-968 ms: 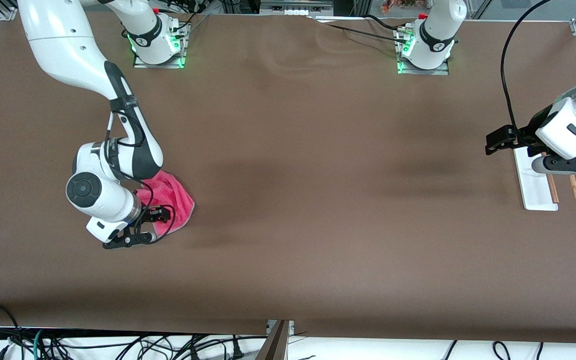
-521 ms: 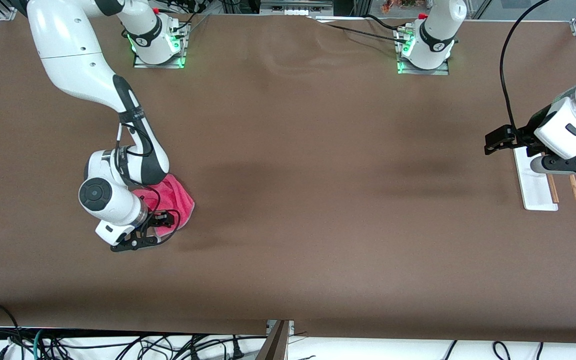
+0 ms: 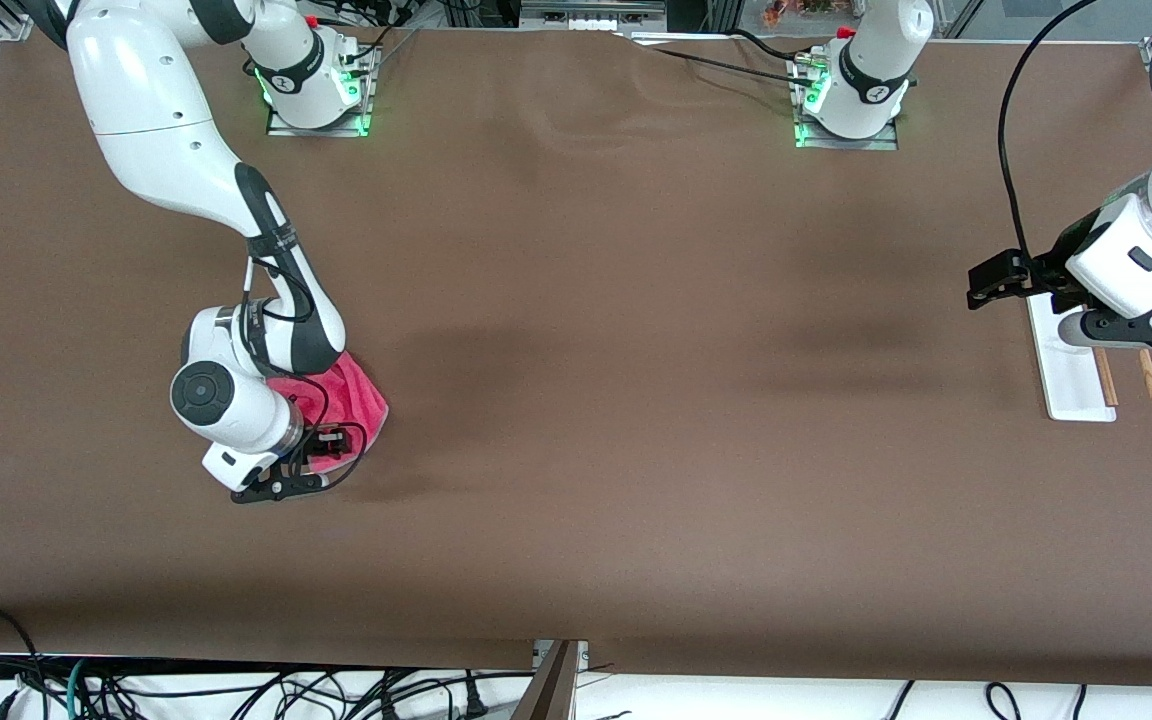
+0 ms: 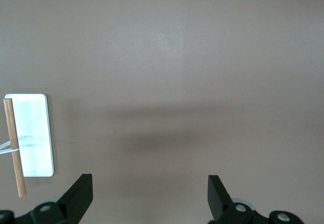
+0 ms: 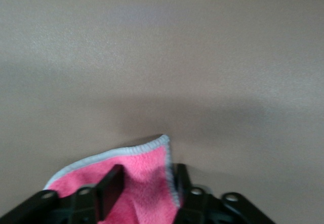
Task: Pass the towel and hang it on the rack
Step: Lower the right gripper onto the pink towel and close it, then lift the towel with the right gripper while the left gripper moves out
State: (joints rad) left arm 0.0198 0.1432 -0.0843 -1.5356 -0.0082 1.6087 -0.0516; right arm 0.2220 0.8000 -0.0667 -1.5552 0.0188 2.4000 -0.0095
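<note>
Right gripper: I am clamping my fingers on a corner of the towel.
Towel: lying toward my right arm's end of the table.
Left gripper: I am waiting spread wide over the rack.
Between: bare brown table.

Right tool lower, at towel.

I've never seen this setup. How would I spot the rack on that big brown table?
Go to the left arm's end of the table, under the left gripper. The rack stands there: a flat white base with thin brown wooden sticks, unlike the fluffy pink towel at the right arm's end.
</note>
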